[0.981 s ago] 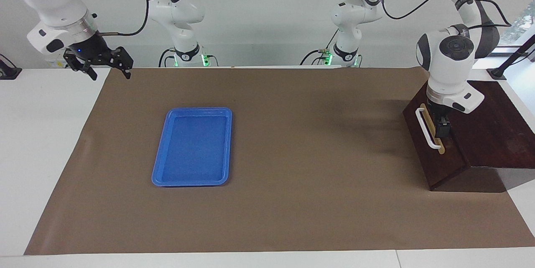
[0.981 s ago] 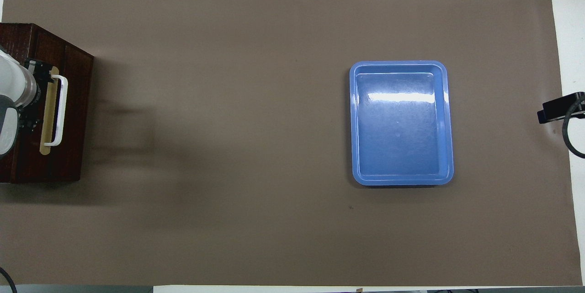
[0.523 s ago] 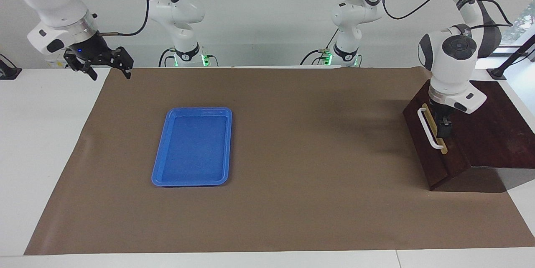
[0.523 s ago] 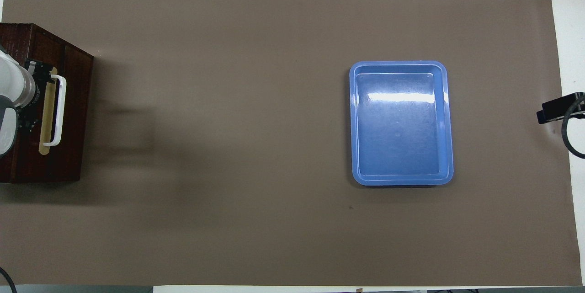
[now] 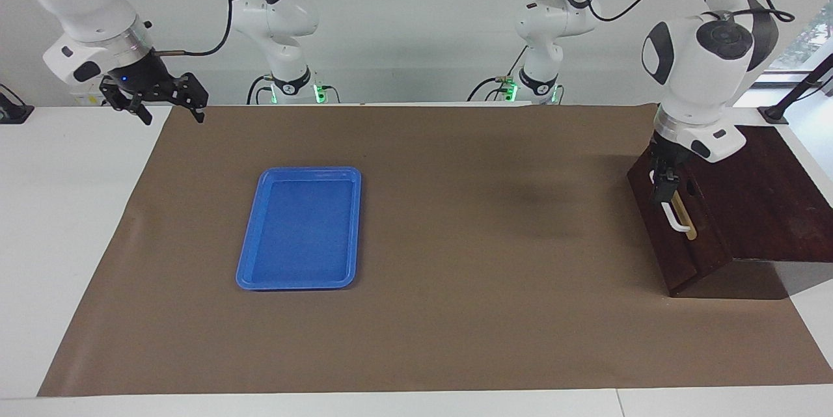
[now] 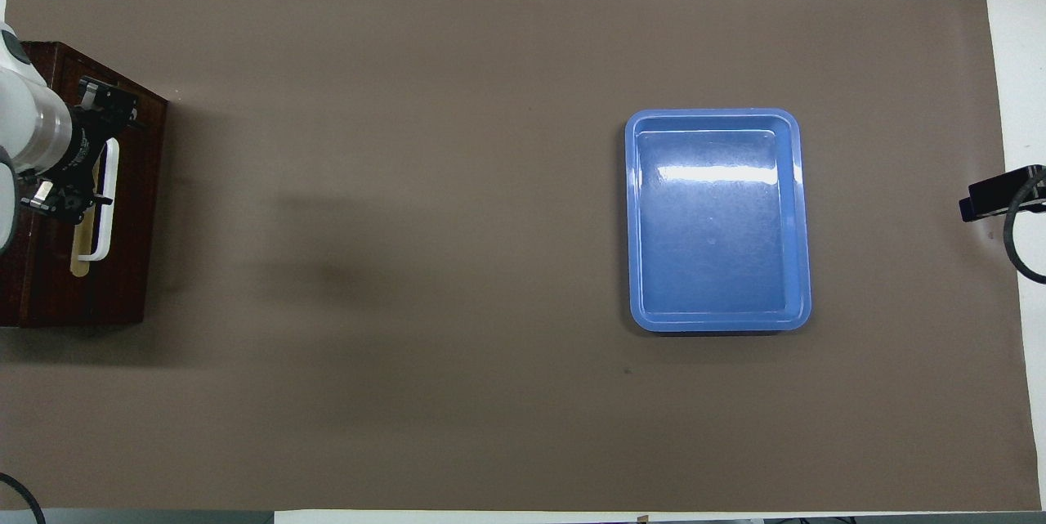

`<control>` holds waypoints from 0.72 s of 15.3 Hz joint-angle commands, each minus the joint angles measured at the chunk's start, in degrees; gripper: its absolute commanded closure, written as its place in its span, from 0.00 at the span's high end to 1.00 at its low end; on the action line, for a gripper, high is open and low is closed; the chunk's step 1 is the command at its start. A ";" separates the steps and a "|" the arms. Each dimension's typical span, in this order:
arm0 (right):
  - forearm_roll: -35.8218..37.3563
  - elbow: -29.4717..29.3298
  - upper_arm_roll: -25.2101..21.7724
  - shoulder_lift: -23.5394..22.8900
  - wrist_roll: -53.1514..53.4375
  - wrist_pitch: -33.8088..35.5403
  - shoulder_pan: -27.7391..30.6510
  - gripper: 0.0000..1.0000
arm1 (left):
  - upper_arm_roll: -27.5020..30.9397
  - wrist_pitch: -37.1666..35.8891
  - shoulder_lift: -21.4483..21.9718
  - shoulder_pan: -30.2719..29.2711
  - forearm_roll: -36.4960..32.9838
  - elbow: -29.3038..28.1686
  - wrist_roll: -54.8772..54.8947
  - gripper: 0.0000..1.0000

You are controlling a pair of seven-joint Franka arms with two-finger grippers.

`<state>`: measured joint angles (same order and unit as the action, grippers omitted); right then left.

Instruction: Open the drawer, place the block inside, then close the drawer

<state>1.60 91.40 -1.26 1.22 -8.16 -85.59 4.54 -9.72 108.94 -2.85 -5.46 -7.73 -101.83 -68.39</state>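
Observation:
The dark brown drawer point(image 5: 673, 254) sits shut in its dark wooden box point(image 5: 768, 209) at the left arm's end of the table. Its white bar handle point(image 5: 675, 222) lies on a tan strip. My left gripper point(image 5: 664, 186) hangs open over the end of the handle point(image 6: 107, 217) that is nearer to the robots, and it holds nothing. From overhead the left gripper point(image 6: 86, 150) covers part of the drawer point(image 6: 122, 279) front. The right gripper point(image 5: 171, 114) waits open and empty above the right arm's end of the table. The block is out of view.
A flat blue tray point(image 5: 299, 228) lies empty on the brown mat point(image 5: 455, 313), toward the right arm's end; from overhead the tray point(image 6: 719, 217) shows a bare bottom. White table surface point(image 5: 65, 222) borders the mat.
The left gripper has risen from beside the handle and swung over the drawer's front. The drawer, the tray and the right arm have stayed in place.

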 commanded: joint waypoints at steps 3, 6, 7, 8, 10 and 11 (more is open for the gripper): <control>-0.63 0.80 -0.06 0.72 0.96 0.25 -0.15 1.00 | -0.30 -9.97 3.01 0.10 5.35 4.01 18.43 1.00; -0.63 0.80 -0.06 0.72 0.96 0.25 -0.15 1.00 | 0.05 -12.61 4.95 -0.07 8.95 3.83 35.21 1.00; -0.63 0.80 -0.06 0.72 0.96 0.25 -0.15 1.00 | 0.05 -13.66 5.56 -0.07 8.96 3.48 39.78 1.00; -0.63 0.80 -0.06 0.72 0.96 0.25 -0.15 1.00 | 0.14 -15.06 6.35 0.01 8.96 2.43 45.92 1.00; -0.63 0.80 -0.06 0.72 0.96 0.25 -0.15 1.00 | 0.22 -16.74 7.50 -0.77 8.96 1.46 56.47 1.00; -0.63 0.80 -0.06 0.72 0.96 0.25 -0.15 1.00 | 0.40 -17.09 7.50 -0.86 8.96 1.46 59.57 1.00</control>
<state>1.60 91.40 -1.26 1.22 -8.16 -85.59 4.54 -9.73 93.12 2.66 -5.62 0.08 -98.32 -17.06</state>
